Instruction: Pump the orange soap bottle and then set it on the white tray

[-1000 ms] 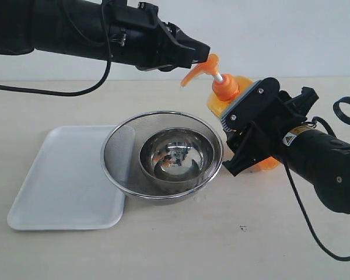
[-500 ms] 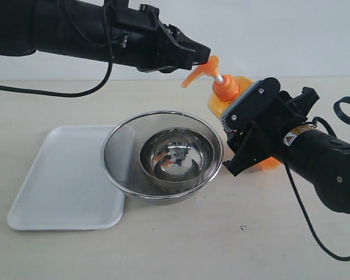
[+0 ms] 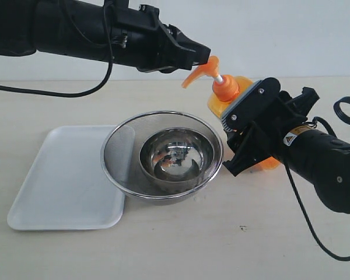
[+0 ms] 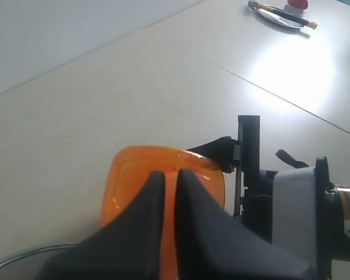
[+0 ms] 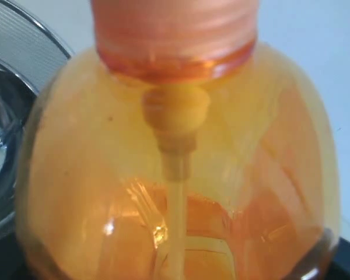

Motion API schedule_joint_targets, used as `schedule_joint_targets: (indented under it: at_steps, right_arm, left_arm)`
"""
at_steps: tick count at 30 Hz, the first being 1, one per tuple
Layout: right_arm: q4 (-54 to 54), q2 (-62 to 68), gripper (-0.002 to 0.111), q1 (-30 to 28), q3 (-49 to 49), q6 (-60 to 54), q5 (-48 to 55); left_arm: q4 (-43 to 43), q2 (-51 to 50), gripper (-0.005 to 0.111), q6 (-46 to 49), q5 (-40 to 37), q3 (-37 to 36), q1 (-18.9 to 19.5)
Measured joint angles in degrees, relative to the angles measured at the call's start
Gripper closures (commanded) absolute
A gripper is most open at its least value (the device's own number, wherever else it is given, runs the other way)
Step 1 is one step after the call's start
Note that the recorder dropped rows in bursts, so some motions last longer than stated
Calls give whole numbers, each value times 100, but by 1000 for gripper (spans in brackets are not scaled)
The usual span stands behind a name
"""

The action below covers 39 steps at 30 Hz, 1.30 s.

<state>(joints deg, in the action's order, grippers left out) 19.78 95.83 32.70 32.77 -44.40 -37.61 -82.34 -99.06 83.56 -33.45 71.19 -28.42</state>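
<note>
Across the pale tabletop (image 3: 181,245), nothing has reached its final place yet. The white tray (image 3: 64,181) lies flat at the left side with its surface bare, apart from the round mesh strainer (image 3: 119,149) that overlaps its right edge. A steel bowl (image 3: 175,157) sits inside the strainer. Just to the right of the strainer stands the orange soap bottle (image 3: 224,87), tilted so that its top leans toward the strainer, well apart from the tray. Whether its base rests on the tabletop cannot be told.

The right pincer (image 3: 242,131) is clamped around the bottle's body; its wrist view is filled by the orange plastic and the tube inside. The left pincer (image 3: 203,52) has its fingers pressed together, and its tip sits at the top of the pump head (image 3: 201,70), touching it or very nearly so. The white stem (image 3: 219,77) under the head shows, so the head is not pressed down.

By the look of it the pumping step is in hand, either about to start or between strokes. Carrying the bottle past the strainer and setting it on the tray remains to be done.
</note>
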Motion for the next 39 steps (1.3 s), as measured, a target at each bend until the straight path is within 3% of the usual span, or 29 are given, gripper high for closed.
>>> schedule_joint_targets:
  at_steps: [39]
  right_arm:
    - [-129, 0, 108, 34, 0, 156, 23]
  left_arm:
    - [394, 2097, 102, 71, 894, -106, -12]
